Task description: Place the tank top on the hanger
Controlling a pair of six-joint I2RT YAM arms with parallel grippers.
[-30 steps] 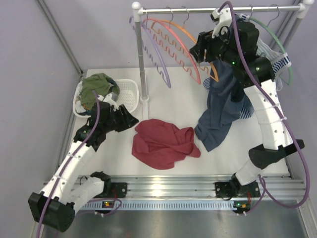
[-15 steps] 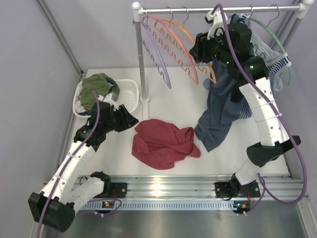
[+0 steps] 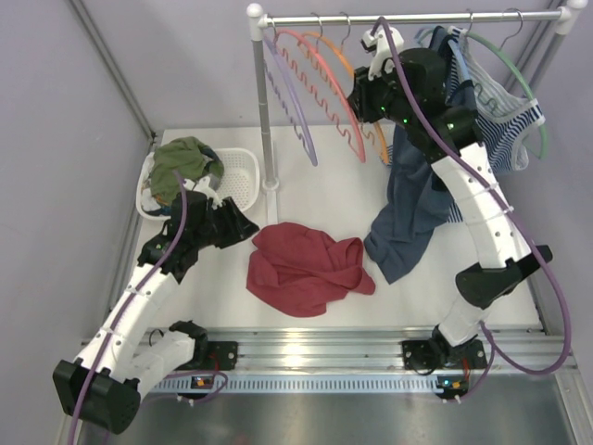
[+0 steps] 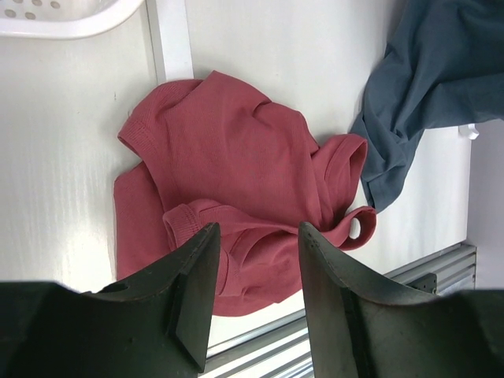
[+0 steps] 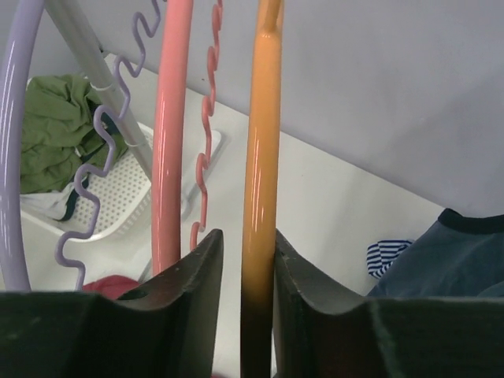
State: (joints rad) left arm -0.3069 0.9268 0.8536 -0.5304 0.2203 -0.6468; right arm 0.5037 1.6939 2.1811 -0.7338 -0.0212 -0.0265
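The dark red tank top [image 3: 306, 264] lies crumpled on the white table, in front of the rack; the left wrist view [image 4: 236, 173] shows it too. My left gripper [image 3: 243, 221] hovers open and empty at its left edge, with the fabric showing between its fingertips [image 4: 256, 236]. The orange hanger [image 3: 335, 57] hangs on the rail. My right gripper [image 3: 361, 97] is raised to it. Its jaws straddle the hanger's orange bar [image 5: 261, 142]. The bar touches the right finger, and a narrow gap shows at the left finger [image 5: 246, 240].
A salmon-pink hanger [image 3: 324, 79] and a purple hanger [image 3: 292, 97] hang left of the orange one. A navy top [image 3: 412, 213] and a striped top [image 3: 505, 130] hang at the right, by a green hanger [image 3: 528, 93]. A white basket [image 3: 246, 176] of clothes stands at the back left, beside the rack pole [image 3: 264, 111].
My right gripper has moved left along the rail onto the orange hanger, and the hanger has swung left with it. The left arm and the tank top have not moved.
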